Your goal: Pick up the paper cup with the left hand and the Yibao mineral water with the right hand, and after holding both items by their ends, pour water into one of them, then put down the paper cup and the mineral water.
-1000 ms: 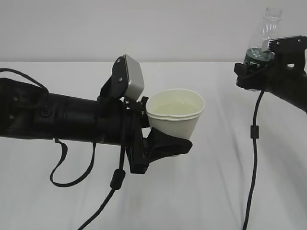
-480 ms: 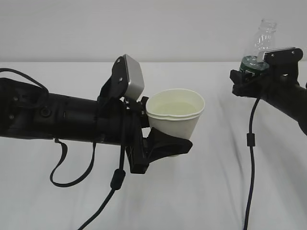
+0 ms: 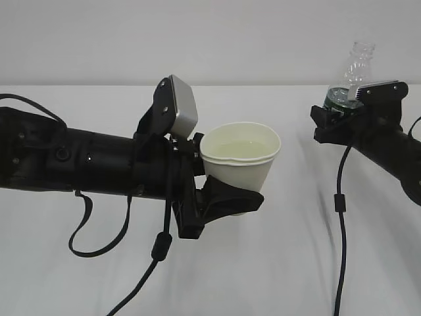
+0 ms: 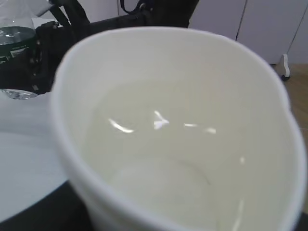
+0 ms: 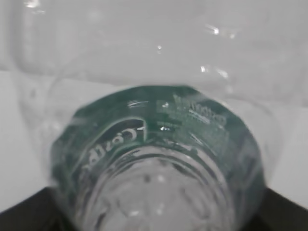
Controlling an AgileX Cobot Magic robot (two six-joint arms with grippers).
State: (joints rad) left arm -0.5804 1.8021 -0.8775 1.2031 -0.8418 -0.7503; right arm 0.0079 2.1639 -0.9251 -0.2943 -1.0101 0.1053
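Left pincer (image 3: 227,197) grips the paper cup (image 3: 238,161), water (image 4: 159,144) inside; right pincer (image 3: 339,118) grips the seemingly empty Yibao mineral water (image 3: 352,76). Pouring's done; next, lower both upright onto the counter (image 3: 276,263).

My left arm (image 3: 79,161): thick, black, cylindrical, small screw heads along side. Grey rounded box module (image 3: 182,105) on black bracket above wrist. Black cable (image 3: 158,247) with ferrite bead dangling below, thin strap loop beside it. My left end effector (image 3: 230,201): black, broad curved fingers. My right arm (image 3: 385,148): black, grey flat module (image 3: 375,87) on top, black cable (image 3: 340,224) hanging, bead partway.
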